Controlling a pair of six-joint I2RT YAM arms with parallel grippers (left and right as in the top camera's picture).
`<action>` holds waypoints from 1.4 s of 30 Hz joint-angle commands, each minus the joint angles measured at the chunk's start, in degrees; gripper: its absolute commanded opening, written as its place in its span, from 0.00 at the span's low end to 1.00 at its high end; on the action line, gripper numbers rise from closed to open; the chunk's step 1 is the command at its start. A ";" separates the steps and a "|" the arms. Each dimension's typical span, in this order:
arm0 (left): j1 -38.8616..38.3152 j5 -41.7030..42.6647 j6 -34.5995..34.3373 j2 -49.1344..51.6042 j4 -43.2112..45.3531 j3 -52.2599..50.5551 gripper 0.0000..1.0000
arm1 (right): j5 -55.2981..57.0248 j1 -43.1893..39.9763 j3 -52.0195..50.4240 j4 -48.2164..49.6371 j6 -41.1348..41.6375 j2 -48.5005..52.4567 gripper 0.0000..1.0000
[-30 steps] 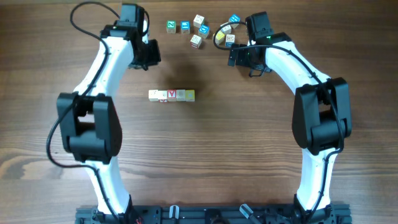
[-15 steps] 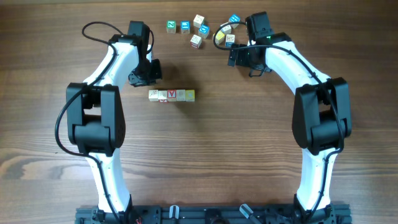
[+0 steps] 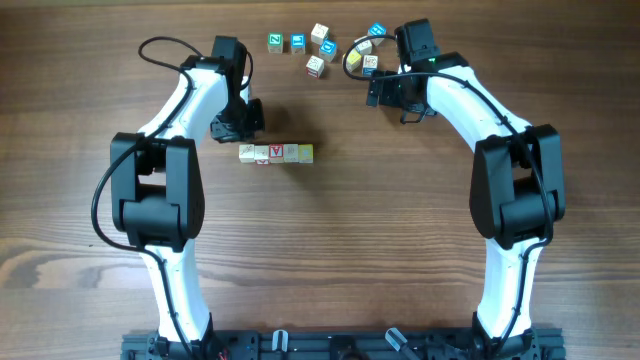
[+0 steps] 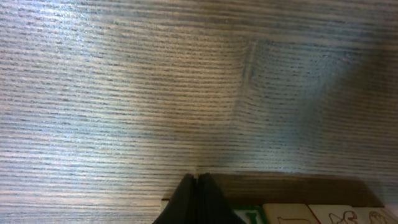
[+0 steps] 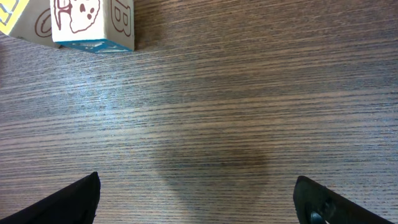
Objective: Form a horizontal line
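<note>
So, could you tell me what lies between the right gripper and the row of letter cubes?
Only bare wooden table. The overhead view shows nothing standing between the open right gripper and the row of letter cubes.

The table (image 3: 320, 250) is lit unevenly in the overhead view, paler at left and darker at right, with only soft shadows cast. In the left wrist view the wood is washed pale by glare at left and shaded at right.
</note>
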 commanded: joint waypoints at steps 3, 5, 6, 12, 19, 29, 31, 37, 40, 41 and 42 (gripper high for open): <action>-0.22 0.55 0.94 0.72 -0.90 -0.42 0.04 | 0.98 0.15 1.29 0.13 -0.70 -2.03 1.00; -0.22 0.55 0.94 0.72 -0.90 -0.42 0.04 | 0.98 0.13 1.29 0.13 -0.70 -2.03 1.00; -0.22 0.55 0.94 0.72 -0.94 -0.42 0.04 | 1.01 0.13 1.29 0.13 -0.72 -2.03 1.00; -0.22 0.55 0.94 0.72 -1.95 -0.42 0.04 | 1.01 0.13 1.29 0.11 -0.72 -2.03 1.00; -0.22 0.55 0.94 0.72 -1.49 -0.42 0.04 | 1.01 0.13 1.29 0.11 -0.72 -2.03 1.00; -0.22 2.69 0.94 0.72 -0.85 -0.42 0.04 | 0.98 0.13 1.29 0.13 -0.72 -2.03 1.00; -0.22 2.69 0.96 0.72 -1.22 -0.42 0.04 | 1.01 0.13 1.29 0.13 -0.72 -2.03 1.00; -0.22 2.69 0.94 0.72 -1.49 -0.42 0.04 | 1.01 0.13 1.29 0.13 -0.70 -2.03 1.00; -0.22 2.69 0.94 0.72 -1.97 -0.42 0.04 | 1.01 0.13 1.29 0.11 -0.72 -2.03 1.00; -0.22 2.69 0.94 0.72 -1.92 -0.42 0.04 | 0.98 0.13 1.29 0.13 -0.72 -2.03 1.00; -0.22 2.69 0.94 0.72 -1.90 -0.42 0.04 | 1.01 0.13 1.29 0.11 -0.70 -2.03 1.00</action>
